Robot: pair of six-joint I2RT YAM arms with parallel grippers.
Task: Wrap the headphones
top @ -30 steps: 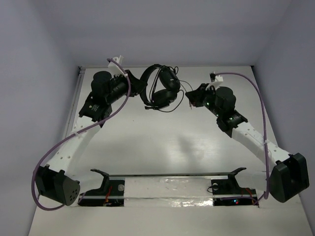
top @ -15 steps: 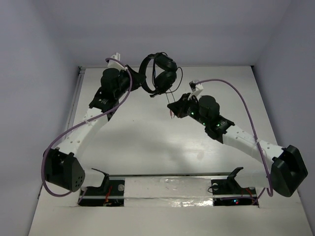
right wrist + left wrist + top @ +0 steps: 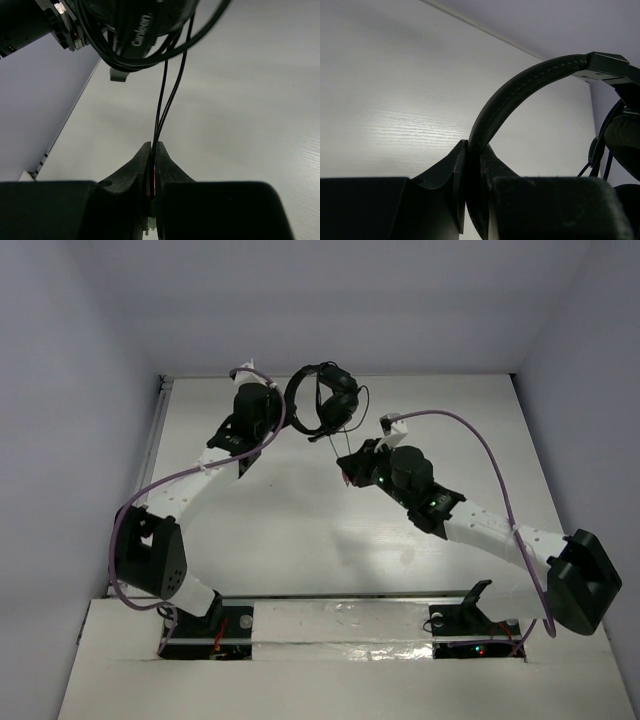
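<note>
The black headphones [image 3: 325, 398] hang above the far middle of the table. My left gripper [image 3: 287, 412] is shut on their curved headband [image 3: 520, 92], which rises from between the fingers in the left wrist view. An earcup shows at that view's right edge [image 3: 626, 145]. My right gripper [image 3: 346, 465] is shut on the thin black cable [image 3: 167, 100] near its plug; two strands run up from the jaws to the cable loops around the earcups [image 3: 145, 25]. The cable also shows in the top view [image 3: 343, 440] between earcups and right gripper.
Purple robot cables [image 3: 475, 435] arc over both arms. A metal rail [image 3: 340, 597] with black brackets runs along the near edge. The white table [image 3: 300, 530] meets grey walls at the back and sides, with a raised strip on the left edge [image 3: 152, 455].
The left arm has swung right and folded inward, carrying the headphones down. The right gripper has moved left and nearer with the cable, away from its earlier far-right position.
</note>
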